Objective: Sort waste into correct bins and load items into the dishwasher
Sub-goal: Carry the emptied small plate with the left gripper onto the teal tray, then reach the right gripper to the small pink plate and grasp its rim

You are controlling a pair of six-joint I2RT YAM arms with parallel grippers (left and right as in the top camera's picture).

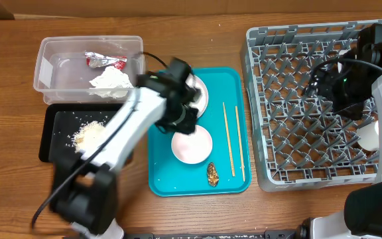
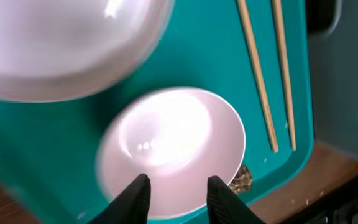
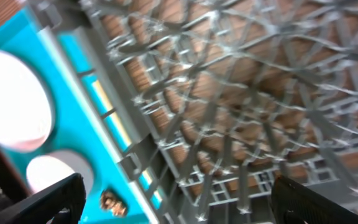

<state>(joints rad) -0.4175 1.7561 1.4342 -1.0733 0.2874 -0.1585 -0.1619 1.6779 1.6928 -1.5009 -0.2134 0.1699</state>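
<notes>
Left wrist view: the left gripper (image 2: 178, 185) hangs low over the near rim of the bowl (image 2: 173, 134), its two dark fingers (image 2: 135, 196) part-way open with pink bowl showing in the gap. It appears to grip nothing. The bowl sits on the teal tray (image 2: 197, 56), right under the gripper and a little ahead of it, with the plate (image 2: 61, 43) farther on. The brown lump (image 2: 241, 180) lies just beside the bowl's rim on the gripper's right, near the tray's front corner.

The chopsticks (image 2: 269, 74) lie side by side, right of the bowl. Their long axis runs front to back along the tray, parallel to the rack's (image 1: 297, 99) near side. Seen from overhead, the left arm is plainly the nearer one to everything on the tray.

The right gripper (image 3: 176, 190) hovers above the rack lattice, fingers spread wide and empty, well apart from the bowl. The clear tub (image 1: 45, 73) already holds the wrapper (image 1: 105, 61) and napkin (image 1: 111, 81). Crumbs (image 1: 88, 136) lie in the black tray (image 1: 55, 149). Any pick from here likely falls to the right arm.
</notes>
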